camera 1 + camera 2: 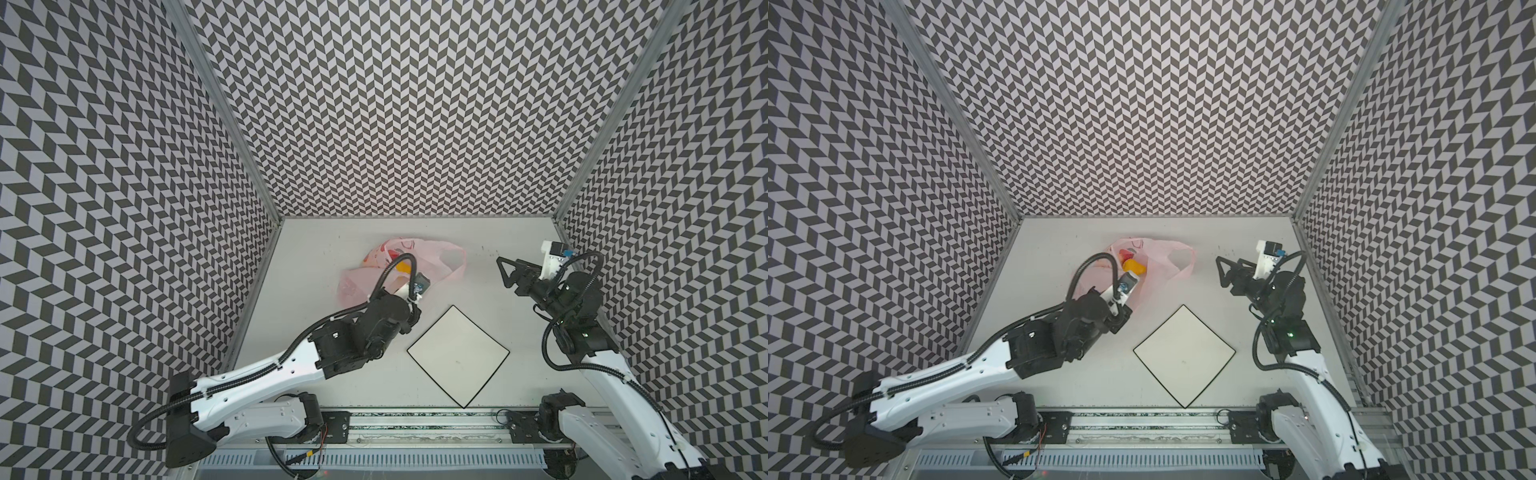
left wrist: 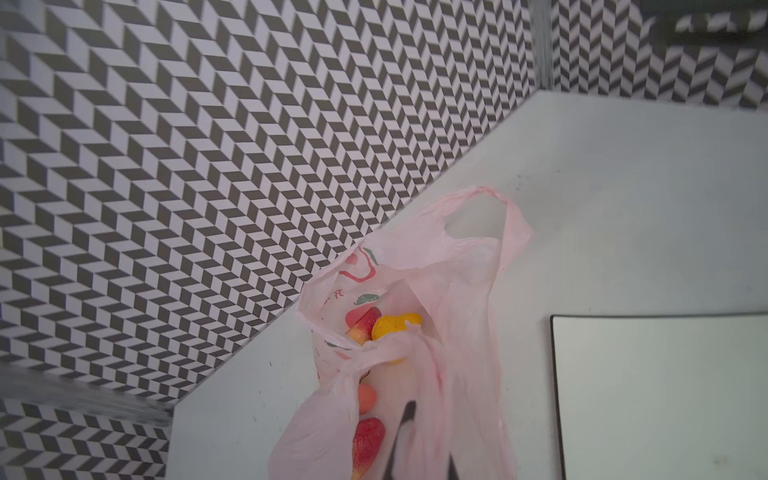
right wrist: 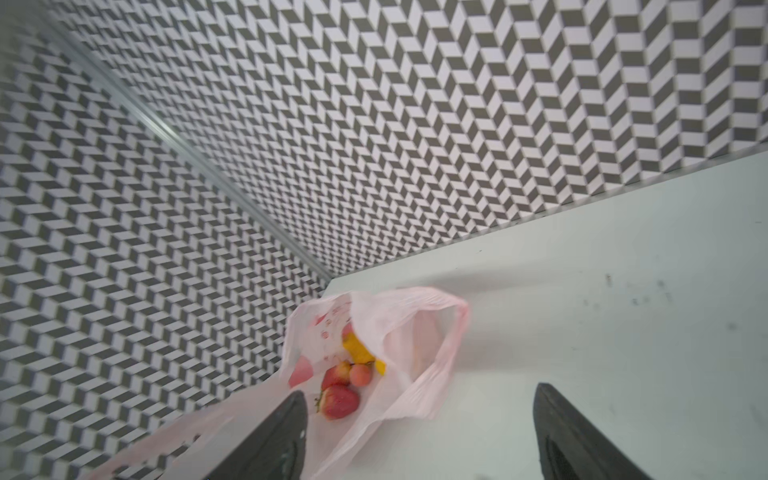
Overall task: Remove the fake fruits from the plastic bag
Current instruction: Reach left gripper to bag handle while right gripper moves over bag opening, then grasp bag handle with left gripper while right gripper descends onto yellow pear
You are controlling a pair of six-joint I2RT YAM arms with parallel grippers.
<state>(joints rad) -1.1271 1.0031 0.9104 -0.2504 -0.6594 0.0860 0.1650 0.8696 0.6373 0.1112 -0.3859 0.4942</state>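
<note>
Pale-pink film, thin, crinkled and translucent: one plastic bag (image 1: 434, 250), printed with flat red fruit shapes, one loop handle (image 2: 478, 199) standing open. Resting on the grey table (image 1: 316, 257) just beyond the plate (image 1: 457, 357), off its far-left edge, not touching it.

Inside the bag, all fake fruits (image 3: 345, 374) in sight, small and glossy; none on the plate. Counted in the right wrist view: two red strawberries (image 3: 339, 401), one showing green leaves; one round pink peach (image 3: 360, 375); one yellow lump (image 3: 356, 348) half hidden by film. In the left wrist view, one red piece (image 2: 362, 324) fading to yellow, touching a bumpy yellow one (image 2: 395, 328).

One plate only: flat, white, square, thin black rim, set corner-on.

Two grippers, black-fingered. Left gripper (image 2: 417, 434) over the bag, clenched on a fold of its film. Right gripper (image 1: 503, 272) released, jaws wide apart with nothing between, beyond the plate's far-right edge, well apart from the bag.
</note>
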